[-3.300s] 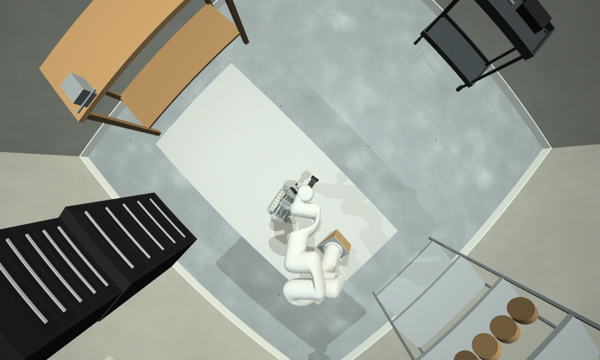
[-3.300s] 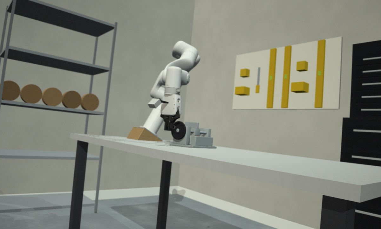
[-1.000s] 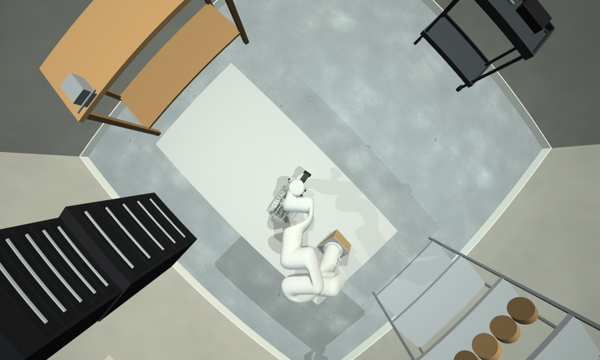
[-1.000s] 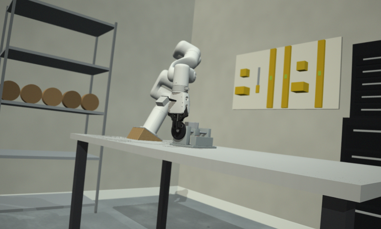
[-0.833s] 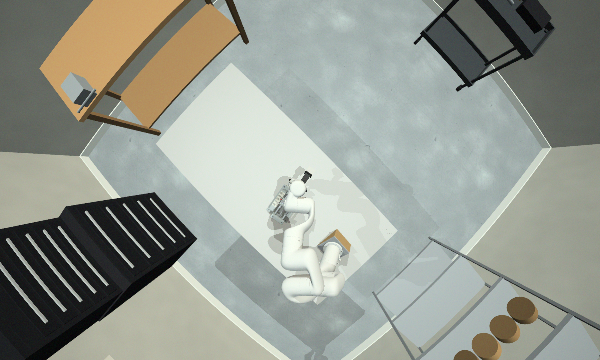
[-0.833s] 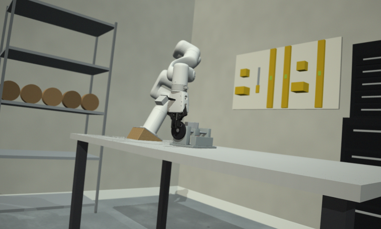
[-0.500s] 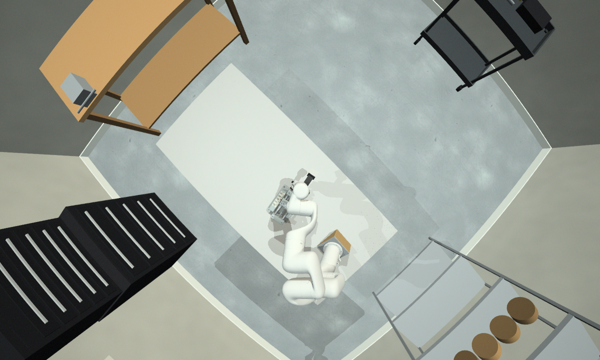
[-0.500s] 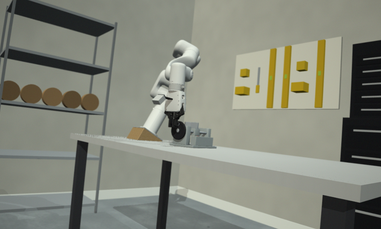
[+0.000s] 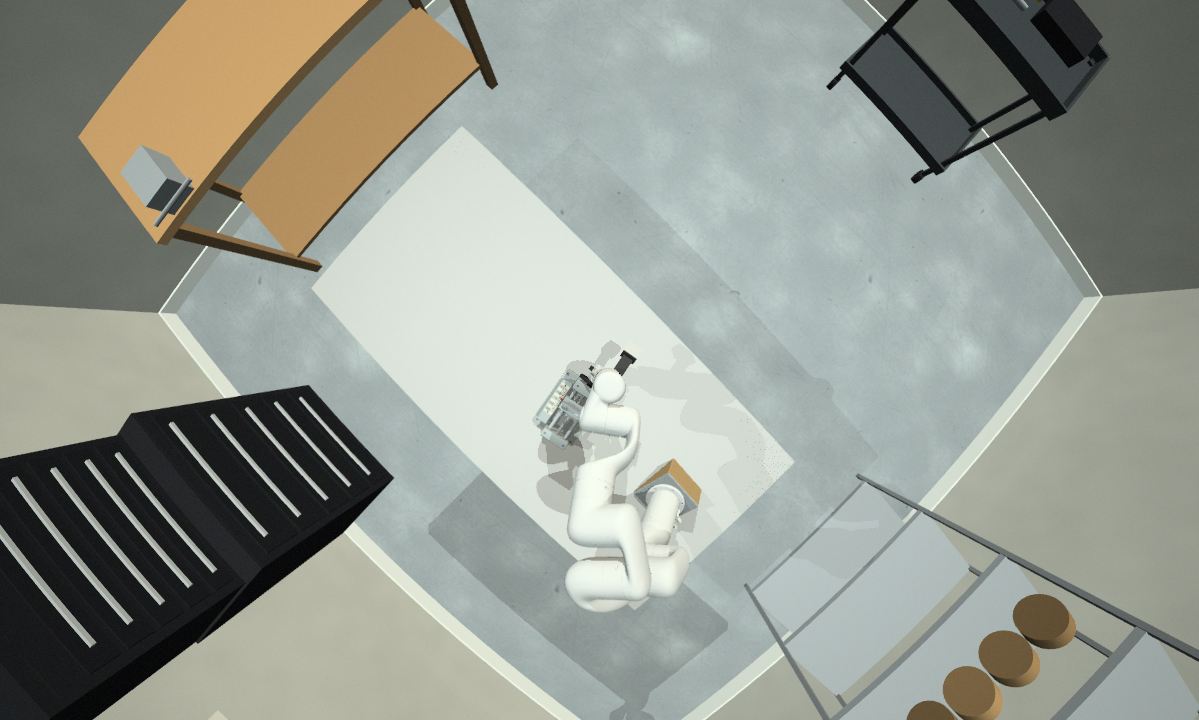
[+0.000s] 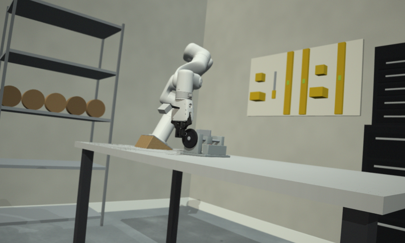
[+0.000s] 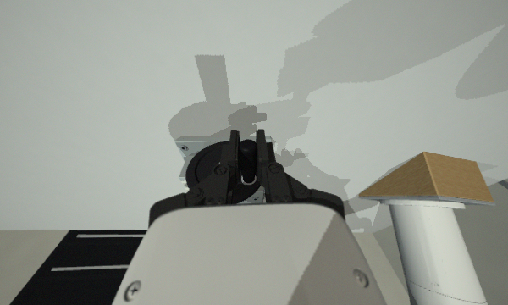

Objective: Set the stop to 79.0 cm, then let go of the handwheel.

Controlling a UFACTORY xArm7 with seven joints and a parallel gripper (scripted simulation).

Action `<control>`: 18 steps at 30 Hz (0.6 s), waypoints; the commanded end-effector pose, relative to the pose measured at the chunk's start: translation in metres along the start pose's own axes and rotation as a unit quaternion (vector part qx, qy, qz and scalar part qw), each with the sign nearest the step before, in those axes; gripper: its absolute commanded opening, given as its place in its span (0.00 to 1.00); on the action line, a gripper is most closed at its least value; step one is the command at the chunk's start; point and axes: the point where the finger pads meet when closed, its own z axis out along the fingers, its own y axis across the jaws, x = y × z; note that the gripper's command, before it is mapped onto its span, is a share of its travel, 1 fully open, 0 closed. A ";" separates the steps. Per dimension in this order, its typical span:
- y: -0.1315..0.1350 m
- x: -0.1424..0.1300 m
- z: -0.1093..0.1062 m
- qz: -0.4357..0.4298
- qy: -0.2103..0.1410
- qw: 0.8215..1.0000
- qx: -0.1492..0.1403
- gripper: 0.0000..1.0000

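The grey stop device [image 9: 560,409] [image 10: 214,150] stands on the white table [image 9: 424,268] [image 10: 273,173]. Its black handwheel [image 10: 189,138] [image 11: 205,169] faces sideways at one end. In the wrist view a black handle [image 11: 248,160] sticks out from the wheel's right part. My gripper [image 11: 247,141] [image 10: 179,133] points down at the wheel and is shut on this handle, one finger on each side. The top view shows a pale strip with marks on the device, too small to read. The stop's setting cannot be read in any view. The arm partly covers the wheel end from above.
The arm's wooden wedge base [image 9: 682,480] [image 10: 150,142] [image 11: 457,178] stands on the same table near the device. A black drawer cabinet [image 9: 254,501], a shelf rack [image 10: 58,68] with round wooden discs, a wooden bench [image 9: 227,80] and a black cart [image 9: 912,98] stand around the table.
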 end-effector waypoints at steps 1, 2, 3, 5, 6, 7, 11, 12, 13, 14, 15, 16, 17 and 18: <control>0.004 0.001 0.007 0.000 0.002 1.000 0.003 0.06; 0.005 0.001 0.008 0.000 0.002 1.000 0.003 0.06; 0.005 0.001 0.008 0.000 0.002 1.000 0.003 0.06; 0.005 0.001 0.010 0.000 0.002 1.000 0.003 0.06; 0.006 0.001 0.012 0.000 0.002 1.000 0.003 0.06; 0.006 0.001 0.014 0.000 0.002 1.000 0.003 0.06; 0.006 0.002 0.021 0.000 0.002 1.000 0.003 0.06; 0.006 0.002 0.023 0.000 0.002 1.000 0.003 0.06; 0.005 0.002 0.025 0.000 0.002 1.000 0.003 0.06; 0.005 0.002 0.026 0.000 0.002 1.000 0.003 0.06; 0.004 0.002 0.028 0.000 0.002 1.000 0.003 0.06; 0.004 0.002 0.029 0.000 0.002 1.000 0.003 0.06; 0.003 0.002 0.031 0.000 0.002 1.000 0.003 0.06; 0.003 0.002 0.032 0.000 0.002 1.000 0.003 0.06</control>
